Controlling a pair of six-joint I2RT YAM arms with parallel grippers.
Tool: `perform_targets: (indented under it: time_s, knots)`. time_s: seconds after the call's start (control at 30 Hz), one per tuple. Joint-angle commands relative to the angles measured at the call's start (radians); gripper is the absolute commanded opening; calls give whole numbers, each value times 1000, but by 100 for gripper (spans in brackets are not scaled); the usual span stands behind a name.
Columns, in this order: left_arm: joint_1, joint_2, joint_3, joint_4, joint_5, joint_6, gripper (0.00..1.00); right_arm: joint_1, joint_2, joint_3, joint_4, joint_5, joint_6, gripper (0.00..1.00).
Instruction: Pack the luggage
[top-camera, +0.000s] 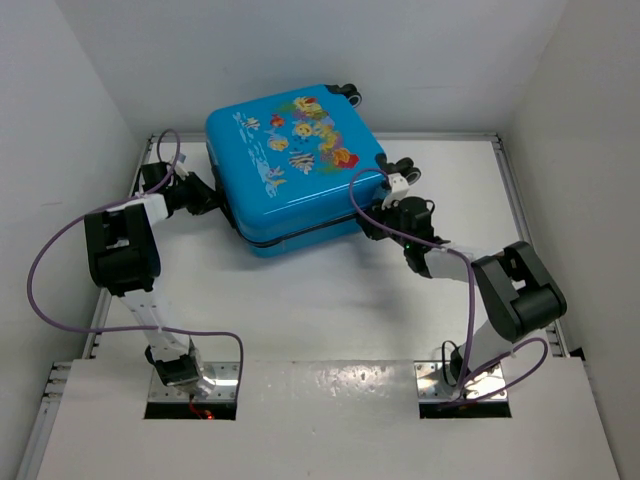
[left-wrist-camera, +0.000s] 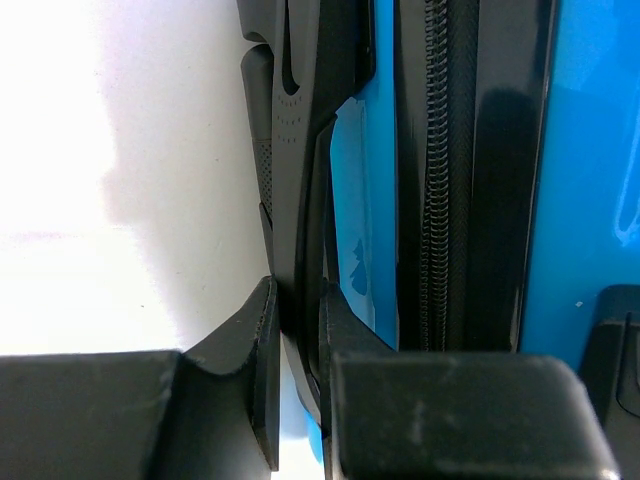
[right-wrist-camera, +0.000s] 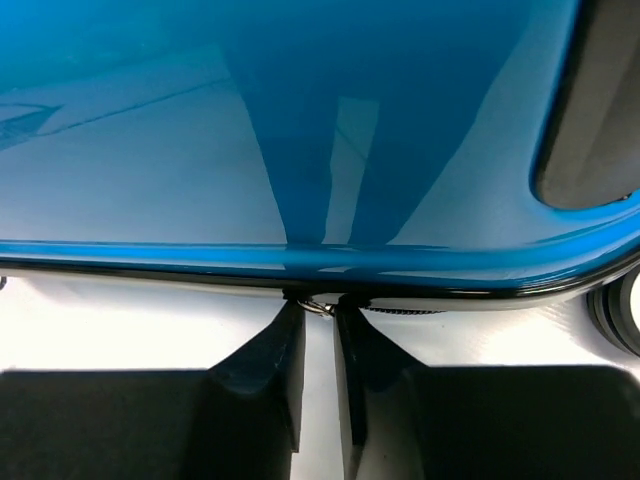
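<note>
The bright-blue luggage (top-camera: 290, 170) with fish prints lies flat and closed at the back middle of the table. My left gripper (top-camera: 205, 195) is at its left side, shut on the black handle (left-wrist-camera: 300, 150); the black zipper band (left-wrist-camera: 435, 200) runs beside it. My left gripper (left-wrist-camera: 298, 300) pinches the handle strap between both fingers. My right gripper (top-camera: 385, 215) is at the luggage's front side, near its right corner. In the right wrist view my right gripper (right-wrist-camera: 318, 305) has its tips close together on a small metal zipper pull (right-wrist-camera: 322, 306) under the blue shell (right-wrist-camera: 300, 130).
Small black wheels (top-camera: 350, 95) stick out at the luggage's far corner and by the right gripper (top-camera: 400, 172); one shows in the right wrist view (right-wrist-camera: 615, 310). White walls close in the table on the left, back and right. Purple cables loop off both arms.
</note>
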Motion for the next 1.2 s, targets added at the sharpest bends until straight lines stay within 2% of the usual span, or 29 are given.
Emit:
perform_targets:
  time_s: [0.0, 0.17, 0.37, 0.5, 0.6, 0.87, 1.07, 1.17]
  knots:
    - [69, 65, -37, -139, -126, 94, 0, 1, 8, 45, 95, -19, 0, 16]
    - [69, 65, -37, -139, -126, 103, 0, 0, 21, 43, 111, -22, -21, 1]
    - [79, 65, -46, -139, -136, 103, 0, -11, -34, 15, 79, 12, -31, 0]
    - [97, 43, -55, -139, -145, 112, 0, -17, -64, -12, 43, 81, -26, 0]
    - [120, 43, -55, -152, -155, 123, 0, -20, -65, -9, 14, 208, 6, 0]
    - [149, 34, -55, -174, -175, 155, 0, -80, -52, 17, -67, 302, 24, 0]
    - [203, 34, 20, -220, -259, 175, 0, -141, -45, 31, -101, 328, 28, 0]
    - [226, 77, 109, -252, -294, 188, 0, -160, -38, 38, -92, 319, 21, 0]
